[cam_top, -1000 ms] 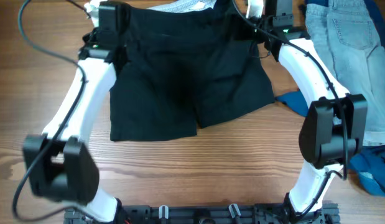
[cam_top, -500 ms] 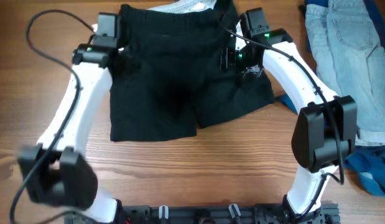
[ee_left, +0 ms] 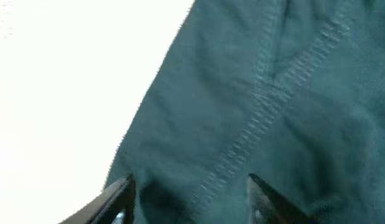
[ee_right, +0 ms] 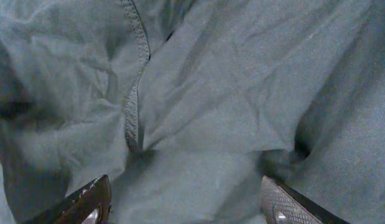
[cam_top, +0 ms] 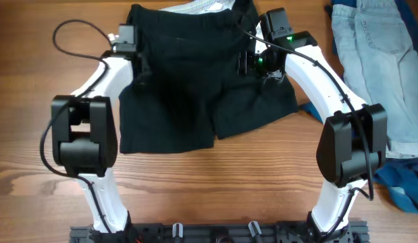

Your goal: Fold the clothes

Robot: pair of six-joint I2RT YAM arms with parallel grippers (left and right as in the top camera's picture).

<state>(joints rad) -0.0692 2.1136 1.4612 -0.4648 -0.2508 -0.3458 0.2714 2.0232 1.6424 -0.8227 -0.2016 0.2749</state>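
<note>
A pair of black shorts [cam_top: 195, 88] lies flat at the middle back of the wooden table [cam_top: 215, 182], waistband at the far side, legs toward me. My left gripper [cam_top: 136, 64] is over the shorts' left edge near the waist; the left wrist view shows its open fingers [ee_left: 189, 199] just above the cloth and a seam [ee_left: 260, 118]. My right gripper [cam_top: 252, 64] is over the shorts' right side; the right wrist view shows its fingers [ee_right: 186, 202] wide open over rumpled cloth with a seam [ee_right: 133, 99]. Neither holds anything.
A light blue denim garment [cam_top: 374, 54] lies at the right back of the table. A dark blue garment [cam_top: 401, 179] lies at the right edge, with a corner [cam_top: 320, 111] by the shorts. A pale cloth [cam_top: 202, 7] peeks from behind the waistband.
Both arms have come toward me from the shorts' waist corners onto the cloth. The left arm folded inward over the left edge. The right arm barely moved in the last half second.
</note>
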